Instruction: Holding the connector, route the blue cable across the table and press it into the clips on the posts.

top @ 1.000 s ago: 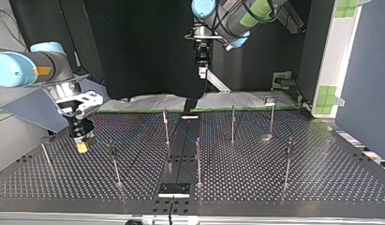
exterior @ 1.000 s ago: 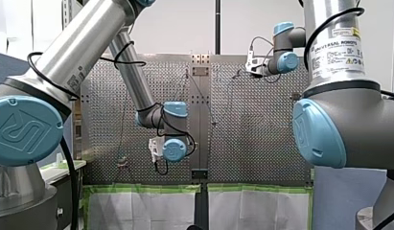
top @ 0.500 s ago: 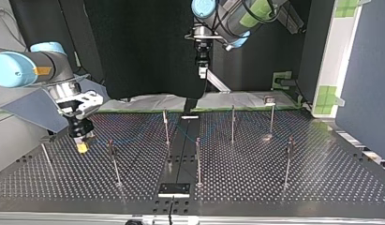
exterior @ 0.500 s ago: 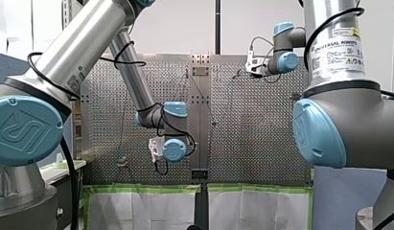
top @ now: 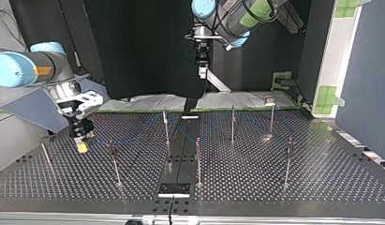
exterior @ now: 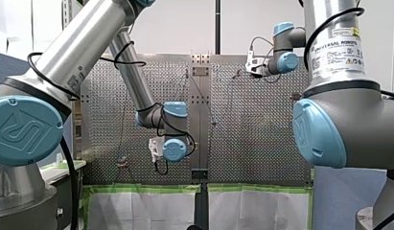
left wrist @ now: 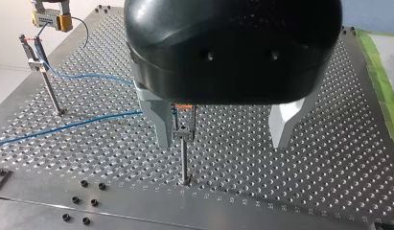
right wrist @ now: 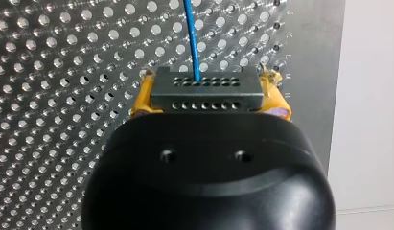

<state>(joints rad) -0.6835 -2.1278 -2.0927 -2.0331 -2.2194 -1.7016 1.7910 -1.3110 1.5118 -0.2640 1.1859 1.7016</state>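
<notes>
If you look along the right wrist view, you will find the right pincer point(right wrist: 207, 96) clenched on the connector point(right wrist: 204, 86), a dark block with rows of small holes held crosswise between the yellow pads point(right wrist: 141, 98), one pad against each end. You can see the blue cable point(right wrist: 191, 38) leave the connector's far face and run straight ahead of the pincer over the perforated bench point(right wrist: 65, 72). In the top view this pincer point(top: 82, 146) hangs low over the bench at the view's left, near a post point(top: 114, 161) but apart from it, while the left pincer point(top: 202, 71) is higher up, near the view's middle. Through the left wrist view you see the left pincer point(left wrist: 223, 136) released, its metal fingers point(left wrist: 158, 120) spread wide and holding nothing. A thin post point(left wrist: 184, 158) topped with a clip point(left wrist: 183, 133) stands between those fingers, just beside one of them. The blue cable point(left wrist: 84, 123) comes across the bench to that finger and passes behind it; you cannot tell whether it sits in the clip. Farther off, the blue cable goes by a second post point(left wrist: 48, 91) and rises to the right pincer point(left wrist: 52, 20), well apart from the left one.
</notes>
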